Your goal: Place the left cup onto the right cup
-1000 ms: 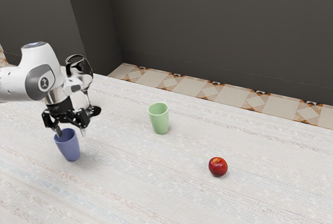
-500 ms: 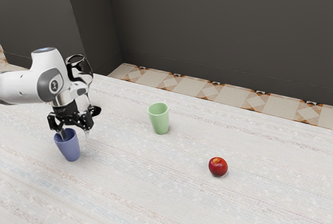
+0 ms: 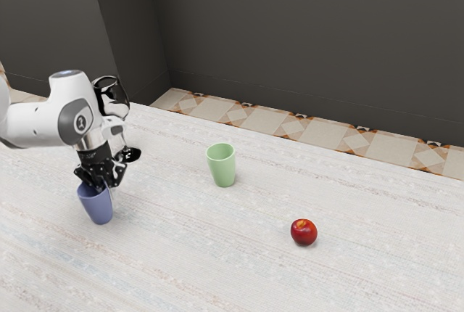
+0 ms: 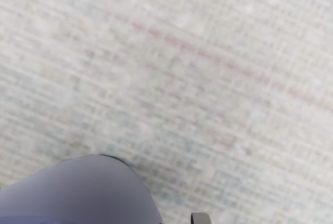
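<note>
The blue cup (image 3: 96, 205) stands upright at the exterior view's left on the pale table. My gripper (image 3: 98, 181) is right on top of it, its black fingers drawn close together over the right, far side of the rim, shut on the cup's wall. The green cup (image 3: 221, 164) stands upright further toward the exterior view's right, apart from everything. In the wrist view the blue cup (image 4: 78, 193) bulges as a blurred shape directly under my hand, with bare tabletop beyond it.
A clear wine glass (image 3: 114, 105) stands just behind my hand, its foot (image 3: 130, 155) near the gripper. A red apple (image 3: 304, 231) lies toward the front right. The table's far edge (image 3: 290, 138) borders a tiled floor.
The fingers, spread wide around the blue cup's rim a second ago, have come together on it. The hand sank slightly and the arm's elbow shifted toward the exterior view's right.
</note>
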Robot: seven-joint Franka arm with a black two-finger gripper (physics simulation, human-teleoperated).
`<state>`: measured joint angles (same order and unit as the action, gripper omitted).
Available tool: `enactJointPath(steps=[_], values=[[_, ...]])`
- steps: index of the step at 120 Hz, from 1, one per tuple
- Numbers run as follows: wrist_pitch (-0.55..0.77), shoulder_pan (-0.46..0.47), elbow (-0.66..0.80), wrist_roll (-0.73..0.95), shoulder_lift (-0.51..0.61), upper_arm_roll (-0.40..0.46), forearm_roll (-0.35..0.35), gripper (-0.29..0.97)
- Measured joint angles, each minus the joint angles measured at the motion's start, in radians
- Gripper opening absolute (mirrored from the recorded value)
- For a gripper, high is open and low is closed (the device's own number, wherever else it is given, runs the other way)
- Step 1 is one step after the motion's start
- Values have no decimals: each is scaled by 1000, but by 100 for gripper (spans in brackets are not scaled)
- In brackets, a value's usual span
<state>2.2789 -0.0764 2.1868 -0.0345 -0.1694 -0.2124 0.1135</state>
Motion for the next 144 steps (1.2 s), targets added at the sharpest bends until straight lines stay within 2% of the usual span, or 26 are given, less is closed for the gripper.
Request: enactJointPath(steps=[18, 42, 57, 70, 81, 105, 144], values=[[-19, 0, -1, -4, 0, -3, -4, -6], [-50, 0, -11, -13, 10, -5, -15, -9], [-134, 8, -121, -39, 18, 41, -61, -10], [-207, 96, -265, -64, 1, 77, -89, -10], [-262, 145, -467, -83, -100, 110, -117, -10], [-369, 158, -861, -111, -349, 179, -158, -11], [-485, 161, -1215, -140, -605, 232, -161, -11]])
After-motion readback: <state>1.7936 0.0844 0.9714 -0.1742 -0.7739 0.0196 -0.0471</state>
